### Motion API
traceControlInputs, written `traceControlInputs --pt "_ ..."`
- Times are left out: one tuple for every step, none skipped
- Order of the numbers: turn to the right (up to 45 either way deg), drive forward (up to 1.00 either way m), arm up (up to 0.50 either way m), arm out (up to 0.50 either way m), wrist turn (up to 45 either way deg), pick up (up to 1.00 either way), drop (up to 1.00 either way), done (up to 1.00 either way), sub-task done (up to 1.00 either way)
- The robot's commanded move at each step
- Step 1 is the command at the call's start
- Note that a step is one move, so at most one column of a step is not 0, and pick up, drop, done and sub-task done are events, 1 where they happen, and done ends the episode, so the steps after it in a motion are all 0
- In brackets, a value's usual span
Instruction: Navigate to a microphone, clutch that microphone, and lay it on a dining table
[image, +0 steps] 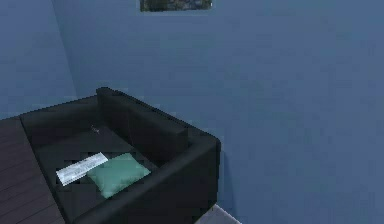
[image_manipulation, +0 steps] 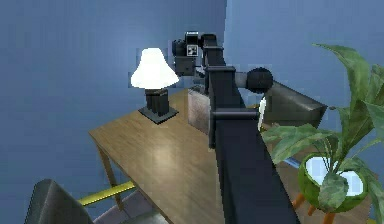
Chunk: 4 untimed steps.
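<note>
Reach runs past the likely microphone, which lies back and right of the gripper

Nearest in the arm side view, the arm rises as 1 dark bar over the right end of a wooden table. Farther out, a lamp with a white shade stands on that table, left of the bar. Just right of the bar, at about the lamp's depth, sits a dark round-headed thing with a grey handle. Its shape suits a microphone, though I cannot be sure, and what it rests on is hidden. If it is one, its long axis looks roughly level. Farthest out is the gripper, against the blue wall, up and left of that thing across the bar. Its far end is too small to read, so I cannot tell its state or whether it holds anything. In my judgement, the coming move turns on drawing the gripper nearer and rightward, to that round head.
</note>
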Motion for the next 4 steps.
traceControlInputs --pt "0.0 0.00 -0.04 0.00 0.0 0.00 0.00 0.00 0.00" --pt "0.0 0.00 -0.32 0.00 0.0 0.00 0.00 0.00 0.00" --pt "0.0 0.00 0.00 0.00 0.0 0.00 1.00 0.00 0.00" --pt "0.0 0.00 0.04 0.00 0.0 0.00 0.00 0.00 0.00"
